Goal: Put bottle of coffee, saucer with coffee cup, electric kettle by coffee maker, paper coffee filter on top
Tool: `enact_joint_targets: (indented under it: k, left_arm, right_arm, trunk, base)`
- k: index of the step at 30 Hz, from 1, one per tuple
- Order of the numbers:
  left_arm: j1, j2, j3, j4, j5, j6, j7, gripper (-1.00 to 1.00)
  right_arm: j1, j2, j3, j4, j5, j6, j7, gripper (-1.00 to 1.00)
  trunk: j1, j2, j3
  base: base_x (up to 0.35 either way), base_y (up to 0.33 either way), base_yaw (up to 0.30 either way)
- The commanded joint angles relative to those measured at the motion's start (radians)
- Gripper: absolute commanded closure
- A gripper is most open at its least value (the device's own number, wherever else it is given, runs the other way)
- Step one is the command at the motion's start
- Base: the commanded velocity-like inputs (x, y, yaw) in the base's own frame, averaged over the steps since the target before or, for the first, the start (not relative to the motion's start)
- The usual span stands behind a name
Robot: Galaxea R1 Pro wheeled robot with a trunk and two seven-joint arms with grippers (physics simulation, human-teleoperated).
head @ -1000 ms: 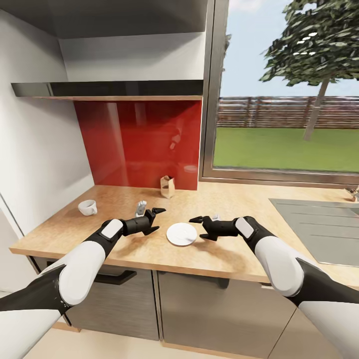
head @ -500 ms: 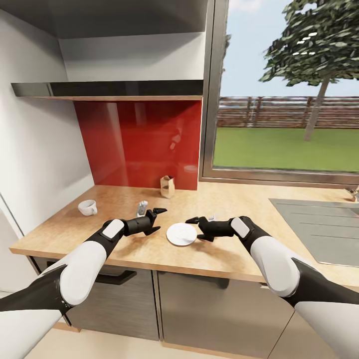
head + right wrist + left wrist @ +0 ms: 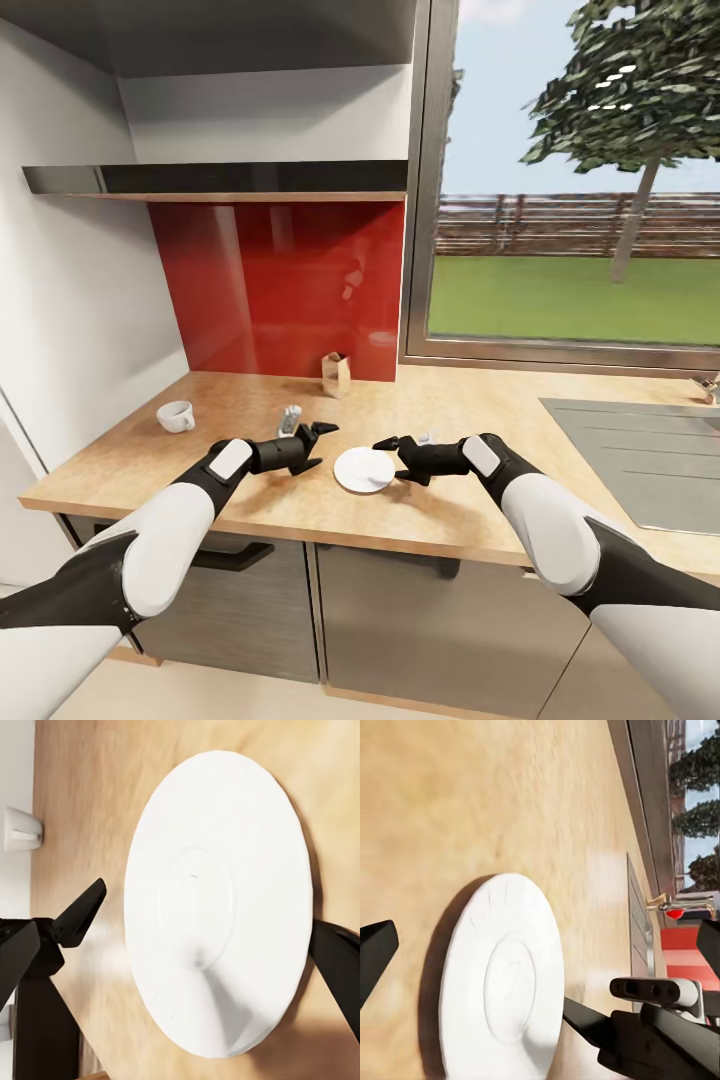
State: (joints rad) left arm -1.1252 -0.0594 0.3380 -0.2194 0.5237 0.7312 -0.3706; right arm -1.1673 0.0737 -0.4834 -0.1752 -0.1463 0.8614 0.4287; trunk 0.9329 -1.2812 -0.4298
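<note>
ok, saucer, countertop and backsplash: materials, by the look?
The saucer: plain white, smooth, likely glazed ceramic, though barely shiny. The countertop: pale wood, matte, visible grain. The backsplash: red, glossy, carries blurred reflections, so glass or acrylic.

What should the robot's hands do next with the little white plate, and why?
Probably keep the right gripper still at the saucer's right edge and bring the open left gripper in toward the saucer. The saucer lies flat on the countertop between both open grippers, and the right gripper waits on its other side. The coffee cup sits apart.
</note>
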Motion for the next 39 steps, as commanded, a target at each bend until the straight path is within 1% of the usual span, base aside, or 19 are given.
enact_joint_targets:
  k: [1, 8, 14, 15, 17, 19, 21, 24, 29, 33, 39]
  left_arm:
    - [-0.001, 0.000, -0.002, -0.001, -0.002, 0.007, 0.000, -1.00]
    - [-0.001, 0.000, -0.025, -0.001, -0.002, 0.011, 0.002, -1.00]
    - [0.000, -0.001, -0.063, -0.004, -0.002, 0.012, 0.008, -1.00]
    - [-0.001, -0.001, -0.080, -0.004, -0.002, 0.012, 0.014, -1.00]
    - [-0.001, -0.002, -0.101, -0.006, -0.002, 0.013, 0.030, -1.00]
    - [-0.001, -0.005, -0.109, -0.007, -0.002, 0.013, 0.043, -1.00]
    - [0.000, -0.011, -0.115, -0.008, -0.002, 0.013, 0.058, -1.00]
    - [-0.001, -0.020, -0.122, -0.010, -0.001, 0.012, 0.098, -1.00]
    - [-0.001, -0.023, -0.125, -0.011, -0.001, 0.011, 0.114, -1.00]
    - [-0.001, -0.023, -0.126, -0.012, -0.001, 0.011, 0.117, -1.00]
    - [-0.001, -0.031, -0.126, -0.012, -0.001, 0.011, 0.117, -1.00]
  right_arm:
    - [0.001, 0.000, 0.013, -0.001, 0.008, 0.004, -0.007, -1.00]
    - [0.000, 0.001, 0.013, -0.001, 0.008, 0.004, -0.007, -1.00]
    - [0.001, 0.001, 0.013, 0.000, 0.008, 0.004, -0.007, -1.00]
    - [0.001, 0.001, 0.013, 0.000, 0.008, 0.004, -0.007, -1.00]
    - [0.001, 0.001, 0.013, -0.001, 0.008, 0.004, -0.007, -1.00]
    - [0.001, 0.001, 0.013, -0.001, 0.008, 0.004, -0.007, -1.00]
    - [0.001, 0.001, 0.012, -0.001, 0.008, 0.004, -0.007, -1.00]
    - [0.001, 0.001, 0.012, -0.001, 0.008, 0.004, -0.007, -1.00]
    - [0.001, 0.001, 0.012, 0.000, 0.008, 0.004, -0.007, -1.00]
    - [0.001, 0.001, 0.012, 0.000, 0.008, 0.004, -0.007, -1.00]
    - [0.001, 0.002, 0.012, 0.000, 0.008, 0.004, -0.007, -1.00]
  trunk:
    - [0.000, -0.001, -0.001]
    - [0.000, -0.001, -0.001]
    - [0.000, -0.001, -0.001]
    - [0.000, -0.001, -0.001]
    - [0.000, -0.001, -0.001]
    - [0.000, -0.001, -0.001]
    - [0.000, -0.001, -0.001]
    - [0.000, -0.001, -0.001]
    - [0.000, -0.001, -0.001]
    - [0.000, -0.001, -0.001]
    - [0.000, -0.001, -0.001]
  base:
    - [0.000, 0.000, 0.000]
    - [0.000, 0.000, 0.000]
    - [0.000, 0.000, 0.000]
    - [0.000, 0.000, 0.000]
    - [0.000, 0.000, 0.000]
    - [0.000, 0.000, 0.000]
    - [0.000, 0.000, 0.000]
    - [0.000, 0.000, 0.000]
    - [0.000, 0.000, 0.000]
    - [0.000, 0.000, 0.000]
    - [0.000, 0.000, 0.000]
